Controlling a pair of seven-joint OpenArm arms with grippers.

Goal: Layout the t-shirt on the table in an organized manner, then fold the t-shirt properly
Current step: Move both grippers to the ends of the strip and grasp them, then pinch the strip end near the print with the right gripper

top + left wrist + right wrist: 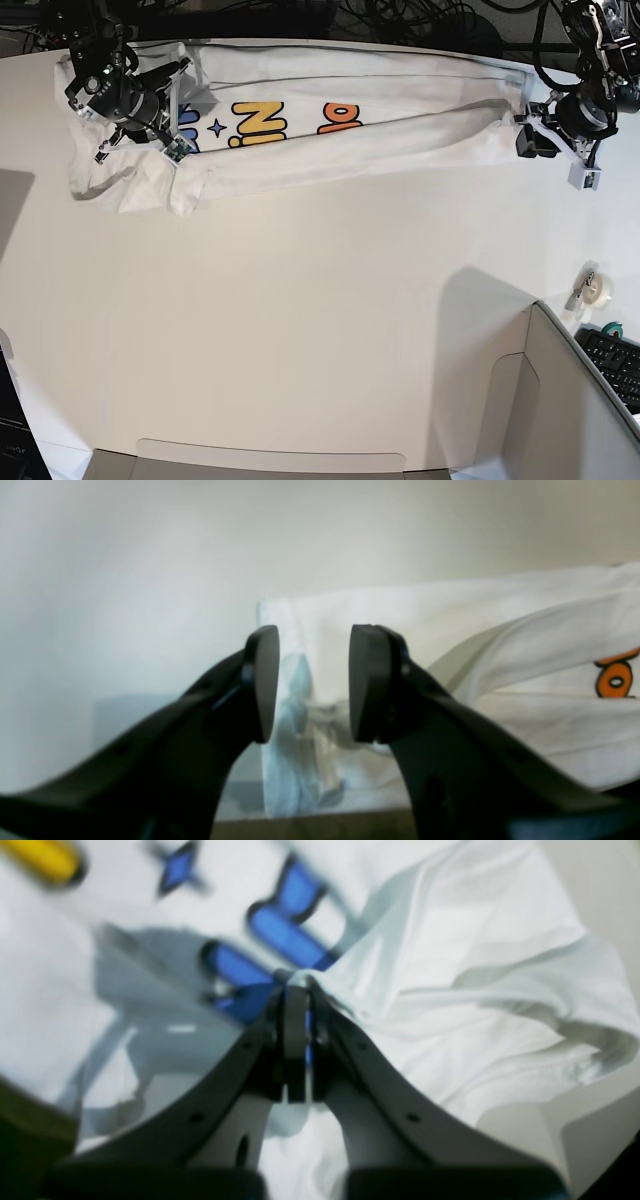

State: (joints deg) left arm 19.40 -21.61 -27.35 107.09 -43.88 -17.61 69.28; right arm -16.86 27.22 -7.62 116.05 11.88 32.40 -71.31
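T-shirt (400,120) lies stretched in a long narrow band along the far edge of the bench (320,330), long axis running side to side in the base view, print with the yellow and orange letters facing up. It is bunched and partly rolled along its length, not flat yet.

My right pincer (295,990) sits at the base view's left end of the band, pads pressed together with a ridge of white cloth pinched between them, right beside the blue lettering. Fabric fans out crumpled to the side of the grip, so this end is the messier 1.

My left pincer (312,680) is at the opposite end, base view's right. It stands part open, nothing between the pads. In the left wrist view the shirt's end edge is straight ahead, showing through the gap between the 2 pads, apparently just beyond the tips; whether the pads touch cloth I cannot tell.

Key relation: shirt axis runs from 1 pincer to the other, each arm at its own end. The left arm is the nearer to the free end. My read: the left needs to advance along that axis and pinch the end edge, then both can pull apart to flatten.
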